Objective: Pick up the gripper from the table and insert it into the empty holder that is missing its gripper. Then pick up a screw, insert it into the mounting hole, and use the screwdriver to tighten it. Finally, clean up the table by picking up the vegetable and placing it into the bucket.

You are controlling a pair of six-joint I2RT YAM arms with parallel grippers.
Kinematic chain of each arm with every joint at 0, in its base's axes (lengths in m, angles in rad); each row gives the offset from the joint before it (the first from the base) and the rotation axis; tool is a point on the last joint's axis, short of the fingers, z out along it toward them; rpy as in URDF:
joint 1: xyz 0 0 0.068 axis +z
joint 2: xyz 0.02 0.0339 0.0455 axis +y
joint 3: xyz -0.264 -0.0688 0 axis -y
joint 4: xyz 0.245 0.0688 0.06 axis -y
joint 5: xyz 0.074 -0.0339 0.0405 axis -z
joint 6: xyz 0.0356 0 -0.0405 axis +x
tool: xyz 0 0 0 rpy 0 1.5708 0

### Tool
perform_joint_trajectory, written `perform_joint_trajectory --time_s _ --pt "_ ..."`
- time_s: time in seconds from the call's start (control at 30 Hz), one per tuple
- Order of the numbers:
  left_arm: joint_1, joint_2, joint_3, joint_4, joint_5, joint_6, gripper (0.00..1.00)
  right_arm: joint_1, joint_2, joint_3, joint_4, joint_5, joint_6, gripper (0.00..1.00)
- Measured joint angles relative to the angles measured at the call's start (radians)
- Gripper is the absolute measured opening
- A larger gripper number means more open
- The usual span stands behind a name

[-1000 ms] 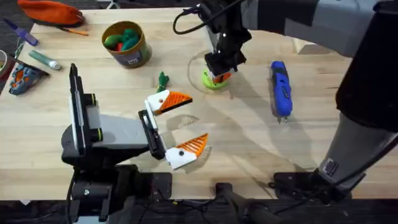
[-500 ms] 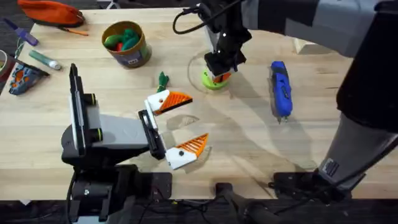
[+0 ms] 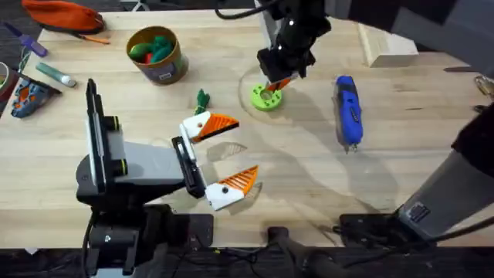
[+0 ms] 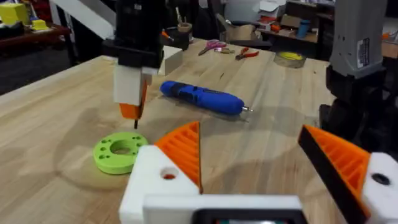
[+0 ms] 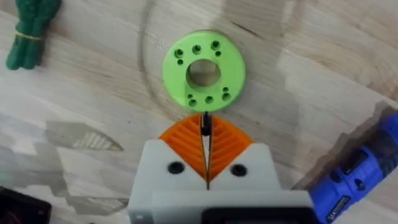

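The right claw (image 3: 272, 82) hangs over the round green disc (image 3: 266, 97) near the middle of the counter (image 3: 309, 170). From its own wrist camera the two orange pads are pressed together with just a thin dark line between them, and a small dark thing sticks out at the tips, pointing toward the disc's centre hole. Can't tell what that dark bit is, looks too tiny to call. In the left wrist view that claw sits just above the disc, not quite touching it.

The left claw (image 3: 222, 158) rests low on the counter, spread wide, one orange finger (image 3: 218, 123) angled up toward the disc and the other one nearer the counter's front edge, nothing between them.

The screwdriver (image 3: 347, 108) lies flat on the counter just to the right of the disc, silver tip pointing toward the front edge. The vegetable (image 3: 202, 100) lies on the wood between the disc and the bucket (image 3: 157, 54), closer to the left claw's upper finger. The bucket stands upright near the back left with red and green toy pieces inside. A pale wooden block (image 3: 390, 48) sits at the back right.
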Motion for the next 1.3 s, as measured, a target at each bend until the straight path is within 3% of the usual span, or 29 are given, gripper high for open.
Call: perform_joint_trajectory --time_s 0.3,0.6,0.83,1.3 --pt "0.000 0.000 0.000 0.000 0.000 0.000 0.986 0.000 -0.095 0.049 -0.102 0.003 -0.008 0.006" --pt "0.000 0.000 0.000 0.000 0.000 0.000 0.986 0.023 -0.140 0.276 -0.314 0.016 -0.019 0.006" --pt "0.000 0.000 0.000 0.000 0.000 0.000 0.986 0.154 -0.140 0.369 -0.361 0.067 -0.023 0.006" --pt "0.000 0.000 0.000 0.000 0.000 0.000 0.986 0.387 -0.140 0.373 -0.342 0.075 -0.014 0.006"
